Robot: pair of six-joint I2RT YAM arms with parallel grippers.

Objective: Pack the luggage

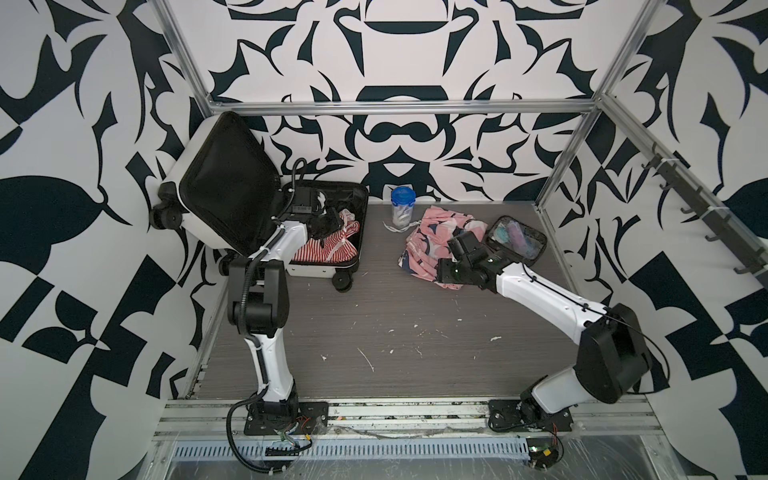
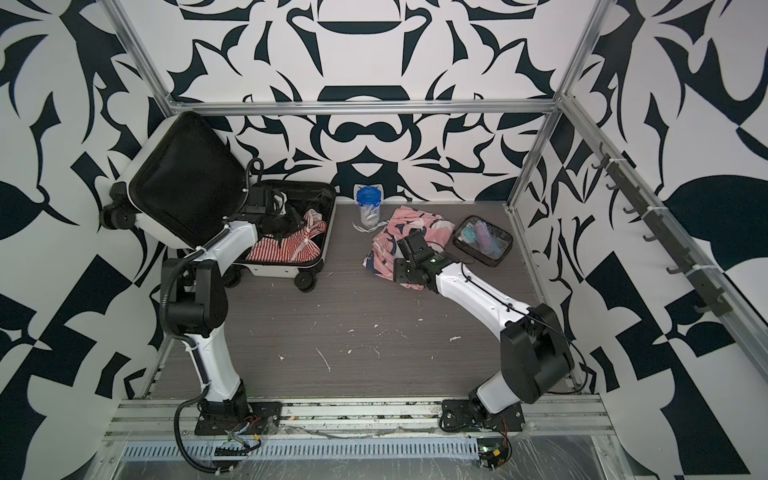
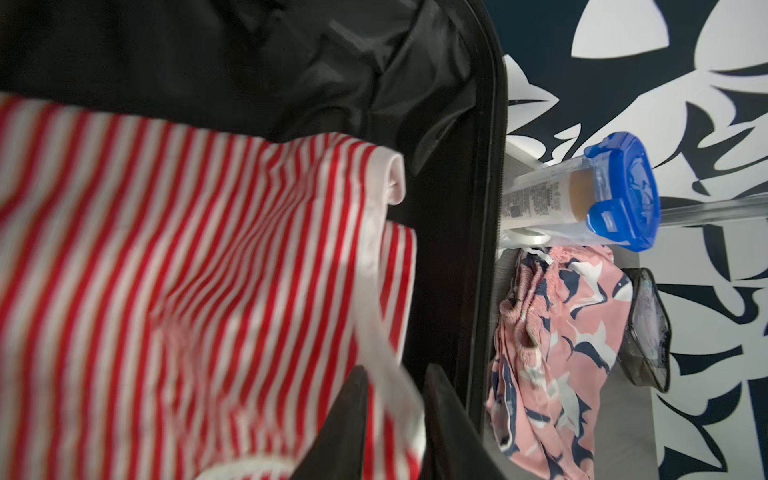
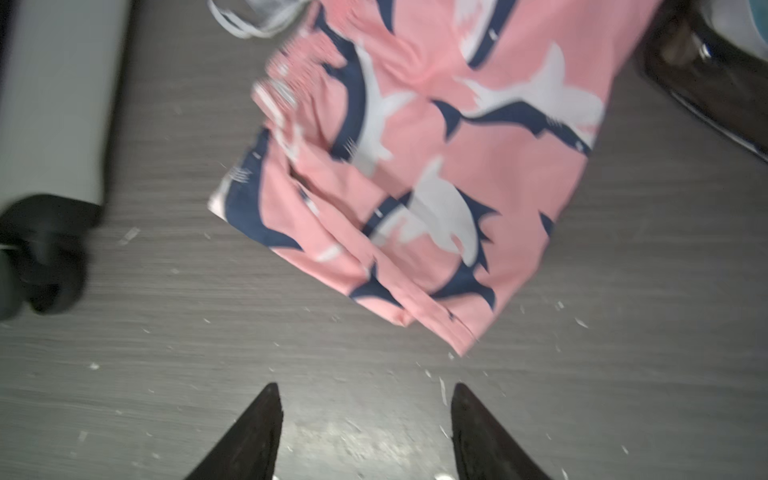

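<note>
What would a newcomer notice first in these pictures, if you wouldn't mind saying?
Probably the bold black-and-white patterned walls all round the workspace. Next, the open luggage at the back left, lid propped up, with a red-striped garment inside, and the pink shark-print shorts lying on the table to its right.
</note>
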